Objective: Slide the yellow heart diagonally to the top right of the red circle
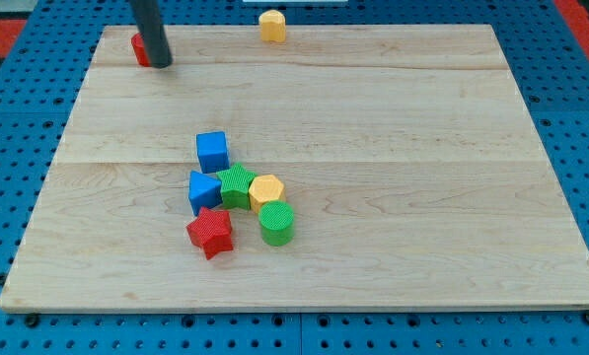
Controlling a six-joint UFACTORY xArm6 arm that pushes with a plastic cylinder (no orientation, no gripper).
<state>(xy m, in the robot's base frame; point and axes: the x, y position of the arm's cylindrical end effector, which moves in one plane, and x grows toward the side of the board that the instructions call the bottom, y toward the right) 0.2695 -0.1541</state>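
Note:
The yellow heart (272, 25) sits at the view's top edge of the wooden board, right of centre-left. The red circle (139, 49) lies at the view's top left corner, mostly hidden behind my dark rod. My tip (162, 63) rests on the board touching the red circle's right side. The yellow heart is well to the right of the tip and slightly higher in the view.
A cluster sits in the lower middle: a blue cube (212, 151), a blue triangle (203, 191), a green block (238, 186), a yellow hexagon (266, 189), a green cylinder (276, 223) and a red star (210, 232). The board (422, 197) lies on a blue pegboard.

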